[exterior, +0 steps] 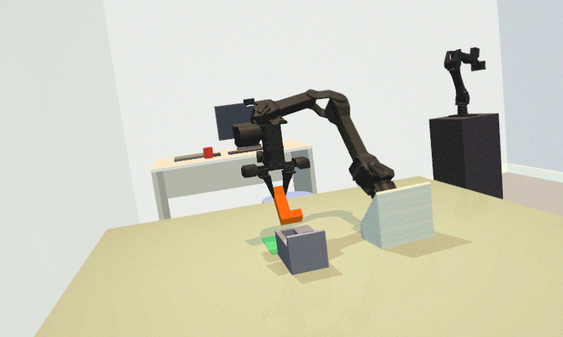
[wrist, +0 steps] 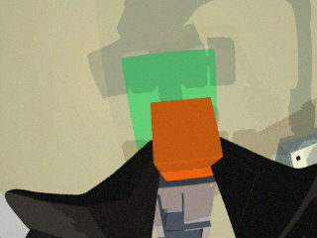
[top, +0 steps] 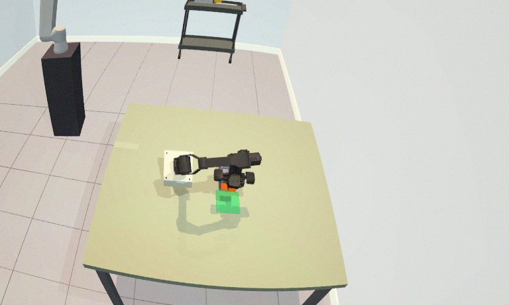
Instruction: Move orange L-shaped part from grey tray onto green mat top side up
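The orange L-shaped part [top: 224,186] [exterior: 284,209] [wrist: 185,129] hangs in the air, steeply tilted, its L-shaped end down. My gripper [exterior: 279,193] is shut on its upper end, one finger on each side. The grey tray [exterior: 308,253] [wrist: 171,194] stands below with its pocket empty; a gap shows between it and the part in the exterior view. The green mat [top: 233,206] [exterior: 270,245] [wrist: 138,111] lies flat beside the tray, with the arm's shadow on it. In the wrist view the part covers some of the mat. The arm hides most of the tray in the top view.
The arm's white base block [top: 168,166] [exterior: 405,217] stands on the table [top: 278,241] [exterior: 186,283], to the side of the tray. A desk with a red cup [exterior: 207,152], a cart [top: 206,42] and other arms on pedestals stand away from the table.
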Controlling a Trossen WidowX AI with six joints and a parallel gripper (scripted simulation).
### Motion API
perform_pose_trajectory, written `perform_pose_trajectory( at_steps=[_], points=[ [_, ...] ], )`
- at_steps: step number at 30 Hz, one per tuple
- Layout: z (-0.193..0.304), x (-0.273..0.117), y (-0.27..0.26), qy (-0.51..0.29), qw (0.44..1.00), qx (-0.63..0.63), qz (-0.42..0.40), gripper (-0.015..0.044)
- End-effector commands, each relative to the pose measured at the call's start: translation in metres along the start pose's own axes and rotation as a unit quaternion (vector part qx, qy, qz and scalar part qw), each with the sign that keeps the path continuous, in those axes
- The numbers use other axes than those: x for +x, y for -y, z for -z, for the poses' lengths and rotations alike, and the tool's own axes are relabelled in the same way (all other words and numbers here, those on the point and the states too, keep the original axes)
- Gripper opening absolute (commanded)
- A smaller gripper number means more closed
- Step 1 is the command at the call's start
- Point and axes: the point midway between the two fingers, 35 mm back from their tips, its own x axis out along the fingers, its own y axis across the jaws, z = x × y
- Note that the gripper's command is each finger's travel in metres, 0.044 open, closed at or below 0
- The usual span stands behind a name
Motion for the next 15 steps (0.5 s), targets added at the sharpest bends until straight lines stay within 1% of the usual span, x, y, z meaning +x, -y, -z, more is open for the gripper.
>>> perform_pose_trajectory(
  at_steps=[1,15],
  points=[
    [-0.001,0.006,0.001,0.002,1.0,-0.002,0.001,0.0],
    [-0.001,0.029,0.001,0.002,1.0,-0.002,0.001,0.0]
  ],
)
